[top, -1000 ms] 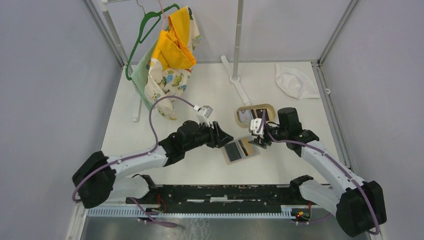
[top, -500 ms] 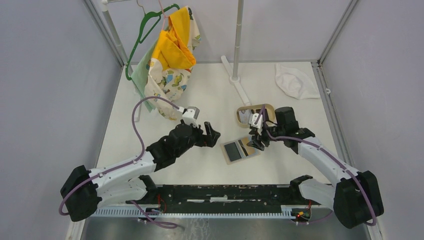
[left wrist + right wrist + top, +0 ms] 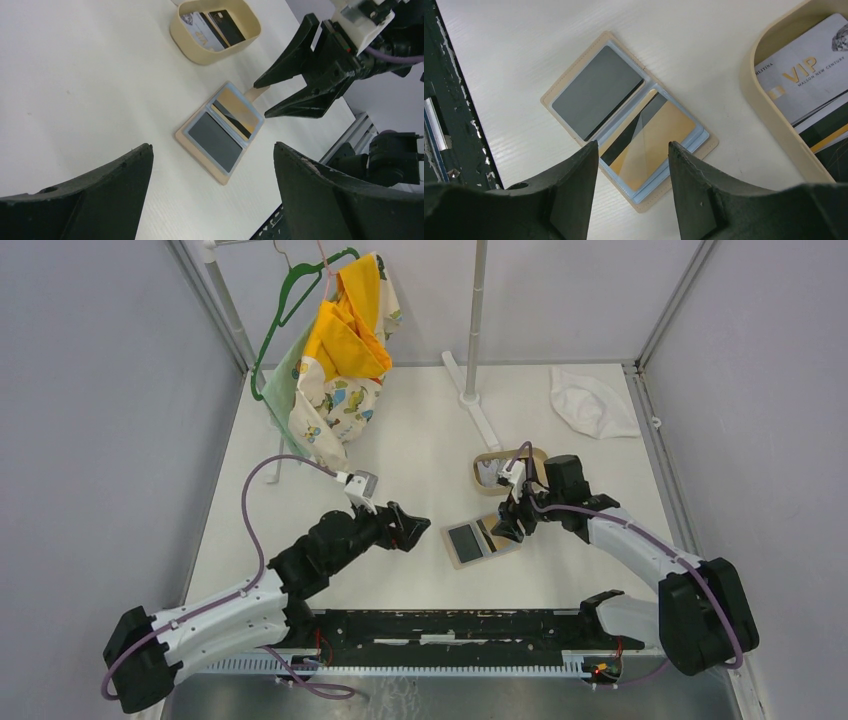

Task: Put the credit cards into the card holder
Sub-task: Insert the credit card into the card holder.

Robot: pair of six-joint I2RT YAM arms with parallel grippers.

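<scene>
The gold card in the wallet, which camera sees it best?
The right wrist camera: the gold card sits big and close in the open wallet. The left wrist camera shows it smaller and slanted. The top camera shows only a tiny gold strip.

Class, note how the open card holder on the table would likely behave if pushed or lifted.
The card holder lies thin and flat on the smooth white table, so a push would probably slide it rather than tip it. It opens like a book along a middle fold, so lifted by one edge it may well flop or close.
</scene>
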